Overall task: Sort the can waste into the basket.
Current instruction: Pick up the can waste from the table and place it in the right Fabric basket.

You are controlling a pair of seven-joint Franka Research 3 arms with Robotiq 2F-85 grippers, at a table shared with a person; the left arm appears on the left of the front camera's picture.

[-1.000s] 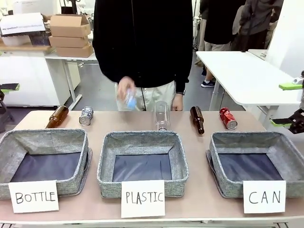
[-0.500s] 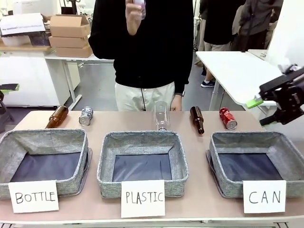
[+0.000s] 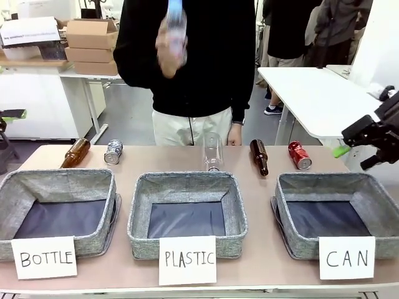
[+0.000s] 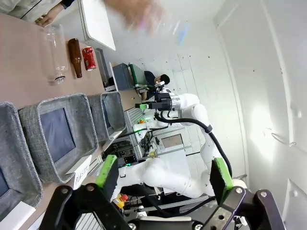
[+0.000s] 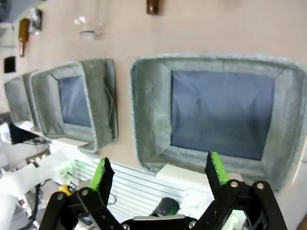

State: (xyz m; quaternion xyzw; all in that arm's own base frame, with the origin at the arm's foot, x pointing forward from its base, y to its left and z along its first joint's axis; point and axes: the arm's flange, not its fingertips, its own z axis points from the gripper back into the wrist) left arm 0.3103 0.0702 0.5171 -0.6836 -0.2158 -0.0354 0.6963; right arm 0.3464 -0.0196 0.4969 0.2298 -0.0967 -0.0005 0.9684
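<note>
The red can point(image 3: 300, 155) lies on its side behind the basket point(image 3: 324, 180) carded "CAN" point(image 3: 346, 257), at the far right of the table. The silver and blue can point(image 3: 113, 151) lies at the far left, behind the "BOTTLE" basket. My right gripper point(image 3: 360, 149) hangs open in the air above the CAN basket's right rear corner, to the right of the red can. In the right wrist view my right gripper point(image 5: 158, 171) looks down into the CAN basket point(image 5: 148, 96), with nothing between its fingers. My left gripper point(image 4: 163, 175) is open and empty, and sees the red can point(image 4: 89, 58) far off.
A person stands at the far side and holds a clear plastic bottle point(image 3: 173, 31) at chest height. Two brown glass bottles point(image 3: 259, 156) point(image 3: 75, 152) and a clear bottle point(image 3: 212, 151) lie on the table's far strip. The "PLASTIC" basket point(image 3: 187, 184) and "BOTTLE" basket point(image 3: 56, 180) stand to the left.
My right gripper has swung in from the right edge and turned downward over the CAN basket. The person has raised a plastic bottle from waist to chest height.
</note>
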